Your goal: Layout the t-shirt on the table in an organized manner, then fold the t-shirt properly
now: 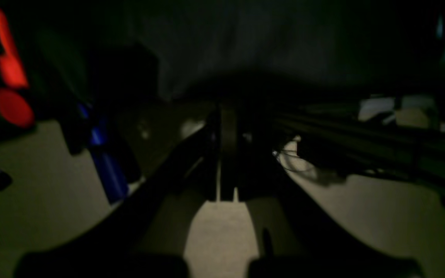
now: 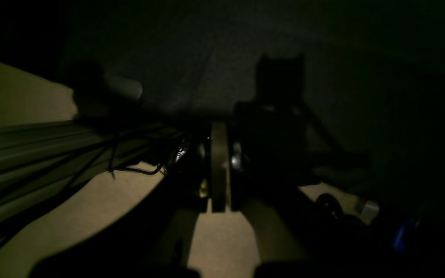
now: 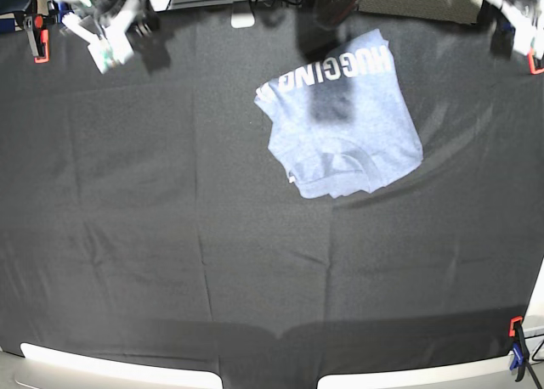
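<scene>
Light blue-grey cotton t-shirt (image 3: 344,121) with white block lettering seen bunched, partly folded over, far right of centre on black cloth-covered table (image 3: 127,236). Left gripper (image 1: 226,193) and right gripper (image 2: 218,204) pressed together, nothing pinched, moving above far edge. Hem corners best grasped first, then pulled flat.

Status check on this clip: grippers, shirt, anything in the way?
Both grippers shut, empty, moving above the far table edge. T-shirt crumpled far centre-right, lettering partly showing, not laid out. Nothing on it.
</scene>
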Robot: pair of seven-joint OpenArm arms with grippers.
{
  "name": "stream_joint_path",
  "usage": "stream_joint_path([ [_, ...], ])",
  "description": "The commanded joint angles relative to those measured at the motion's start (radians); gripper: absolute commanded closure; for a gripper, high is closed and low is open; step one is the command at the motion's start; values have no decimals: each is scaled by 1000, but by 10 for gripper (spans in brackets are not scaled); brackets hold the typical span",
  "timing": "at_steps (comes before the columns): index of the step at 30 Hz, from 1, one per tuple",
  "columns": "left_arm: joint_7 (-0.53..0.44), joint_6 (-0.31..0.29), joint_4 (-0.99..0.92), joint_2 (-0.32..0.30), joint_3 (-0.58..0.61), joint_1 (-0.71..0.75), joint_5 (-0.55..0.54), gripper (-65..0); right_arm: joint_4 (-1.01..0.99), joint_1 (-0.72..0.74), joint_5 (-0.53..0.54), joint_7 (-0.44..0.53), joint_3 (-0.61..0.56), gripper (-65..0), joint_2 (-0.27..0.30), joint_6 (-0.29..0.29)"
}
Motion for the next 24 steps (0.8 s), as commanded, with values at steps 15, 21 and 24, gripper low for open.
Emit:
stream_joint_path([
  [15,-15,-45,-40,101,-7,69,-4,0,19,-35,61,4,3,0,11,5],
  [21,-32,-60,-129,99,-7,68,-4,0,19,-50,54,8,3,0,8,5],
  [24,-45,-106,-169,99,-7,64,-5,0,19,-56,54,0,3,0,5,5],
])
